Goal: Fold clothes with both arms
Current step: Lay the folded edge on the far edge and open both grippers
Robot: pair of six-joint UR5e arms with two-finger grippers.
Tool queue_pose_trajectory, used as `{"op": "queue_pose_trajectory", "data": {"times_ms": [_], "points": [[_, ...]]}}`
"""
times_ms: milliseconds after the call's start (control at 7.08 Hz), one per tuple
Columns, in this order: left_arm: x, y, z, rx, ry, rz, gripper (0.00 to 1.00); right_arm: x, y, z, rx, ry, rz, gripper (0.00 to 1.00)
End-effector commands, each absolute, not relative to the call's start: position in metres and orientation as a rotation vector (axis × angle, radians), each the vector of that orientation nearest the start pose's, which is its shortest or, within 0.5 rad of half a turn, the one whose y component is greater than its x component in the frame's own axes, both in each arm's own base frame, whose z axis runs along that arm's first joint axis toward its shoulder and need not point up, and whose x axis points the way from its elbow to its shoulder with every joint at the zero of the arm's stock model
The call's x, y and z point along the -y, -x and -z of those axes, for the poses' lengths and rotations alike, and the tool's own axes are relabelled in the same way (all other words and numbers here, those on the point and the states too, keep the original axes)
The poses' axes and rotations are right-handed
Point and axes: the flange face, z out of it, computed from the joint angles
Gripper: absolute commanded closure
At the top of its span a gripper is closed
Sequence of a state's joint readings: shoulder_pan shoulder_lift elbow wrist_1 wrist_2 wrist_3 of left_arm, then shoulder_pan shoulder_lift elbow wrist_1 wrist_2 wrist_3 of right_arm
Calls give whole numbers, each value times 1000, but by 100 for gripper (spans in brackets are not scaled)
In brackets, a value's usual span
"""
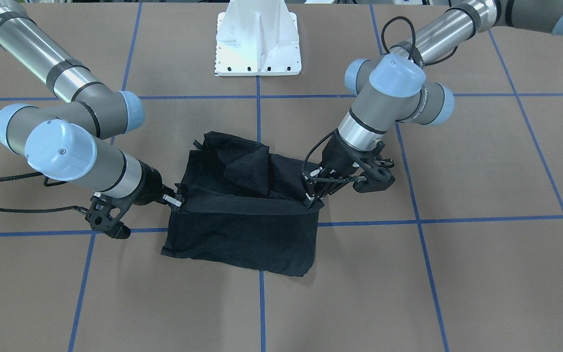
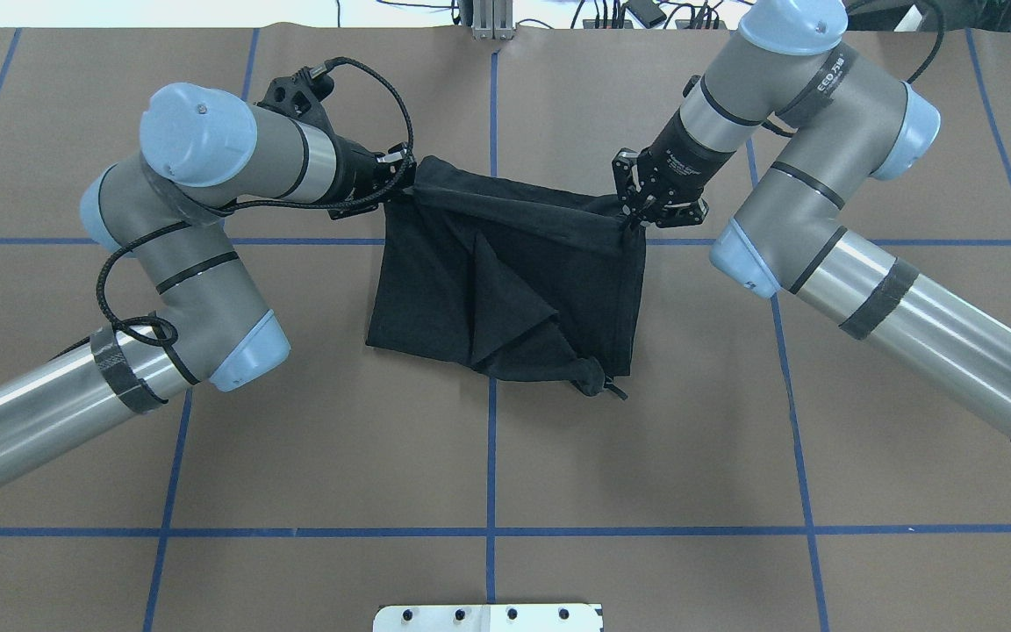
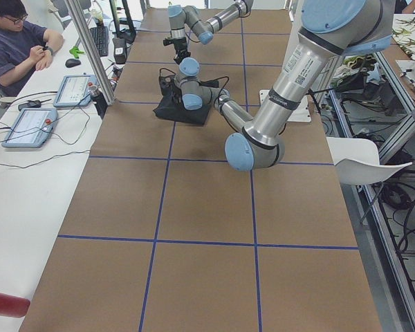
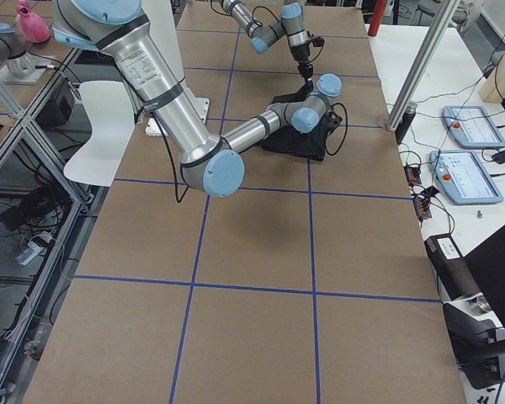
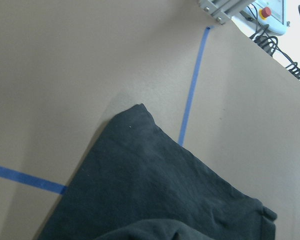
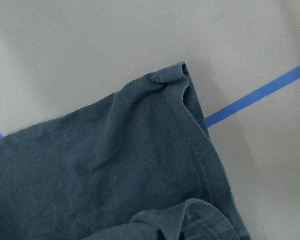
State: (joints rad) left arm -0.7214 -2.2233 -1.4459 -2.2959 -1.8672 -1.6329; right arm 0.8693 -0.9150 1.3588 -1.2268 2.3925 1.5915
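The clothes are one black T-shirt [image 1: 242, 230] [image 2: 505, 281], partly folded on the brown table with its plain black side up and a loose flap bunched in the middle. My left gripper [image 2: 405, 180] [image 1: 311, 198] is shut on one corner of the shirt's far edge. My right gripper [image 2: 635, 215] [image 1: 176, 200] is shut on the opposite corner. That edge hangs stretched between them, a little above the layer below. Both wrist views look down on black cloth [image 5: 155, 195] [image 6: 115, 165] with no fingers in sight. No logo shows.
The white pedestal base [image 1: 258, 44] [image 2: 488, 617] stands on the robot's side of the table. Blue tape lines [image 2: 491, 465] cross the brown surface. A person [image 3: 17, 38] sits at a side desk with control tablets [image 3: 29, 126]. A white chair [image 3: 366, 166] stands beside the table.
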Motion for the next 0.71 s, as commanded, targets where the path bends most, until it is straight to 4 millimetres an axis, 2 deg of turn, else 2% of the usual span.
{"op": "queue_pose_trajectory", "data": {"times_ms": [0,283,565], "points": [[580,-493,-233,-1257,-155,507,100,604,429,-321,979,397,-496,100],[593,-507,-235,-1248,-136,537,100,608,431,-326,973,394,-495,100],[603,-504,-246,-1234,-139,553,100,612,433,-327,970,381,-502,100]]}}
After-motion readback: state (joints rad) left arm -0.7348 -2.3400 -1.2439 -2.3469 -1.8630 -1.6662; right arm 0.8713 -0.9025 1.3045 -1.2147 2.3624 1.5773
